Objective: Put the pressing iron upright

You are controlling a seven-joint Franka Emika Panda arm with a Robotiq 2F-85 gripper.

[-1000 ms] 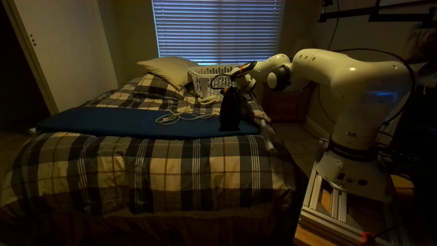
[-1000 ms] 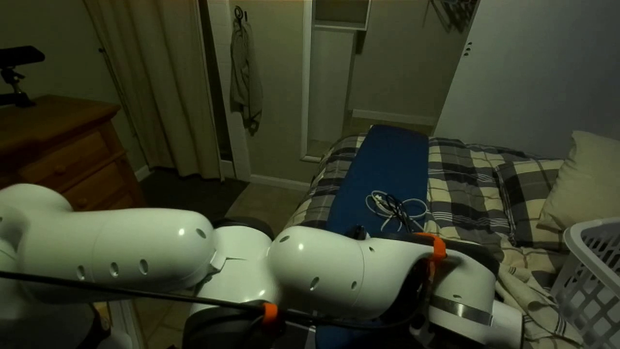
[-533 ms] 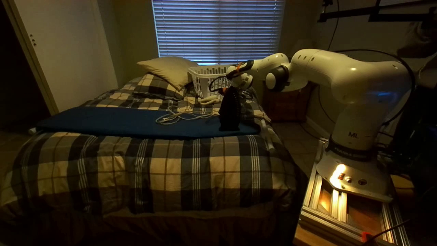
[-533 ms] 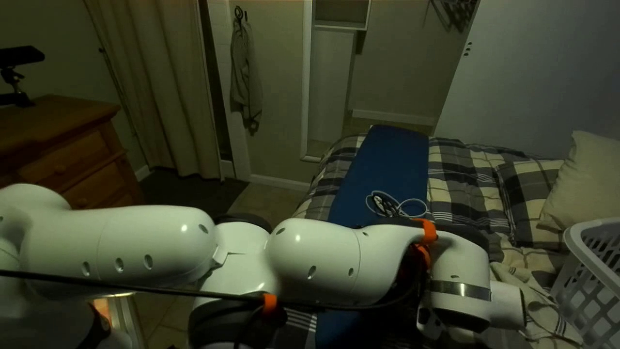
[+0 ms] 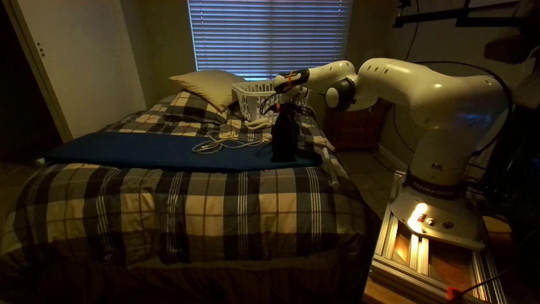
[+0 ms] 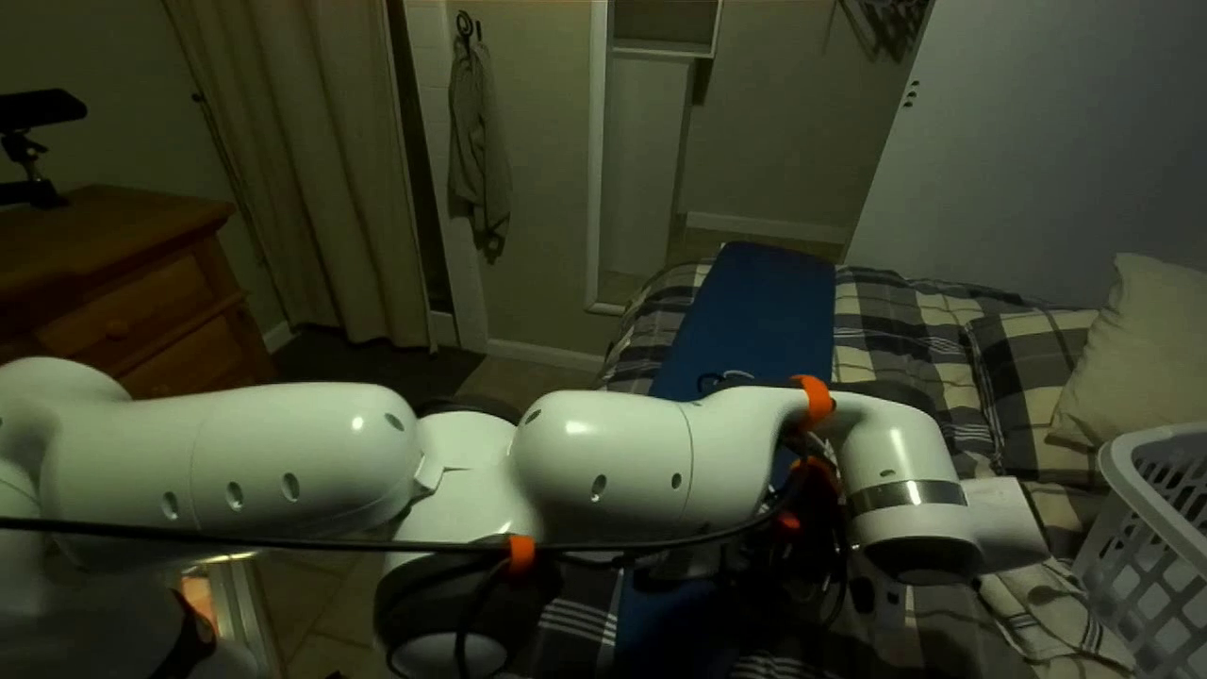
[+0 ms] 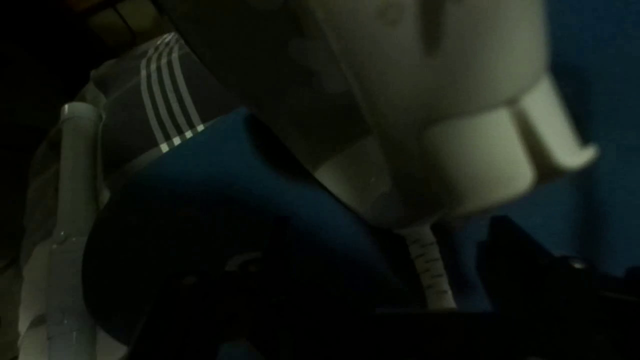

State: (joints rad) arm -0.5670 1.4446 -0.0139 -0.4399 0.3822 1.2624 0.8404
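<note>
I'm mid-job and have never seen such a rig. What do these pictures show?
The white machine is a robot arm. Cameras standing apart from it take both exterior views; a camera on its wrist takes the wrist view. In an exterior view the pressing iron stands upright, a dark shape on the blue board across the bed. A pale cord lies looped there, and a white basket stands farther back. The jaws are near the iron, but it's too dark to tell whether they grip it.

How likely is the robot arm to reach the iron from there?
Probably yes: the iron stands upright on the board, looking close to the fingers in the wrist view; only a cord shows between, though it's dark.
</note>
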